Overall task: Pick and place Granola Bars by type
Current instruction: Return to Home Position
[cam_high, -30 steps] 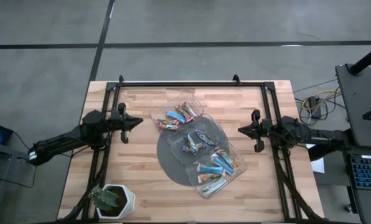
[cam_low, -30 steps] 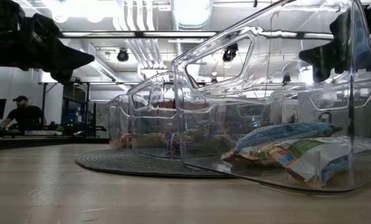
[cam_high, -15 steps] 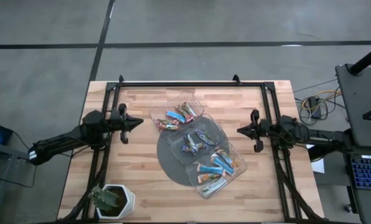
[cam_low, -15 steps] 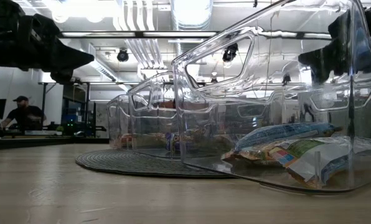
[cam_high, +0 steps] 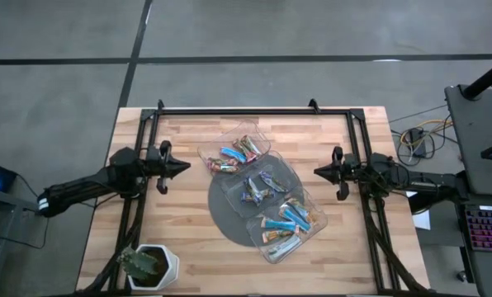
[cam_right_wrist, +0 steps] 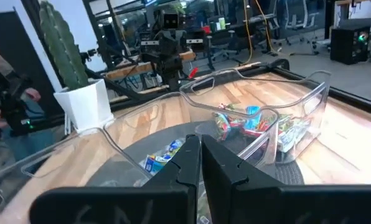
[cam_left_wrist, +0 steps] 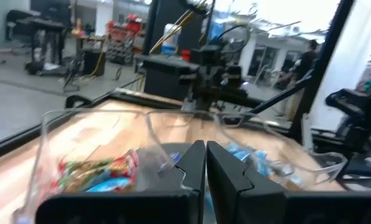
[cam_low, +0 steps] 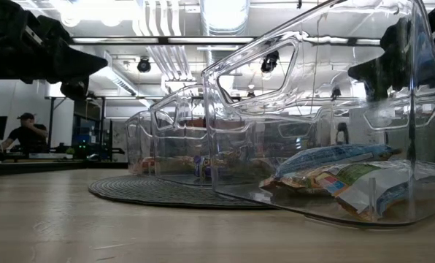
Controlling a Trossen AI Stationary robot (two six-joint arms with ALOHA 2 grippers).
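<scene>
Shiny-wrapped blue, orange-brown and green granola bars (cam_high: 281,221) lie in three clear plastic trays (cam_high: 321,219) set in a slanting row across a round grey mat (cam_high: 225,216), between the two grippers. The left gripper (cam_high: 182,166), closed tight and empty, points at the far tray; the right gripper (cam_high: 317,172), likewise closed on nothing, faces the middle one. The bars lie at mixed angles, sharing no long axis.

Both arms reach level toward each other — left gripper (cam_high: 182,166), right gripper (cam_high: 319,172) — fingers (cam_left_wrist: 189,169) apparently pressed together.
</scene>
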